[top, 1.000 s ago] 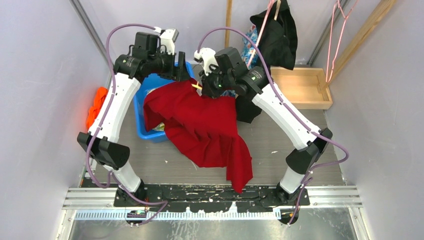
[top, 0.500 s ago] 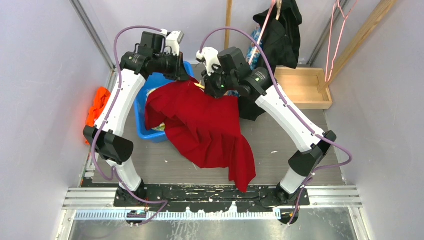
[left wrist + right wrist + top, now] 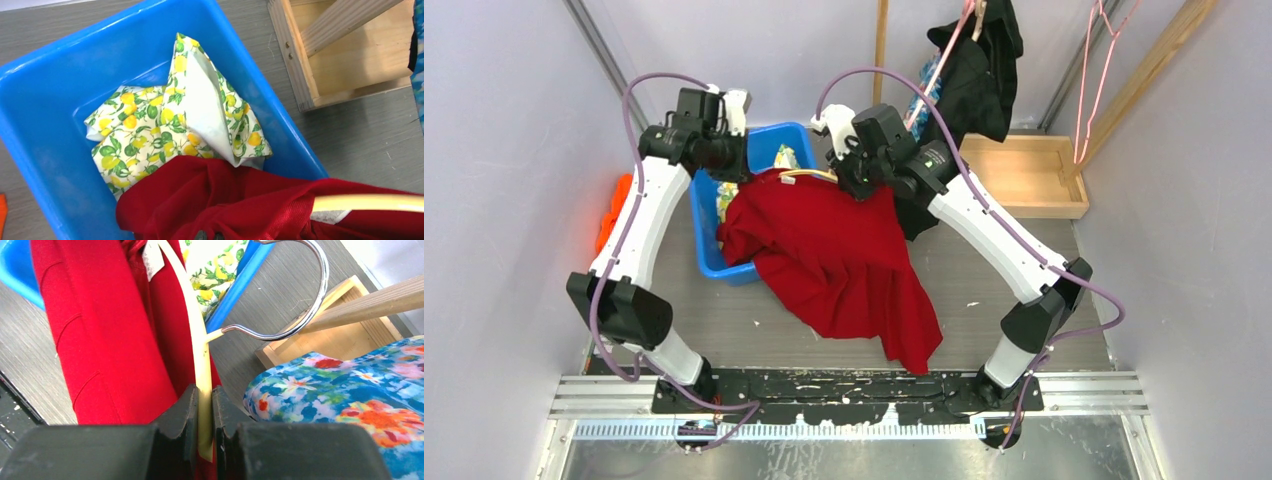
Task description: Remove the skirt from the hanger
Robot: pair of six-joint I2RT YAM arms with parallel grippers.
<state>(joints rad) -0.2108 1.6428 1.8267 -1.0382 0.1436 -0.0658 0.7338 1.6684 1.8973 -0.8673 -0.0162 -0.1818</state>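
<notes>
The red skirt [image 3: 834, 250] drapes from the blue bin's edge down over the table. Its top still hangs on the cream hanger [image 3: 809, 176], whose bar shows bare above the waistband. My right gripper [image 3: 202, 405] is shut on the cream hanger [image 3: 197, 350] just below its metal hook [image 3: 310, 300], with the skirt [image 3: 100, 330] hanging to the left. My left gripper [image 3: 209, 235] is shut on a bunch of the skirt [image 3: 240, 205] at its upper left; only the dark tips show among the folds. The hanger bar [image 3: 370, 202] juts from the cloth at the right.
The blue bin [image 3: 709, 250] holds a lemon-print cloth [image 3: 165, 130]. A wooden tray [image 3: 1024, 175] sits at the back right. A black garment [image 3: 974, 80] and pink hangers [image 3: 1094, 70] hang behind. An orange cloth [image 3: 616, 210] lies by the left wall, a floral cloth [image 3: 340, 390] near the right gripper.
My left gripper shut on the skirt's upper left and drew back to the left, pulling the cloth along and baring part of the hanger bar. The right gripper kept its grip, barely moving.
</notes>
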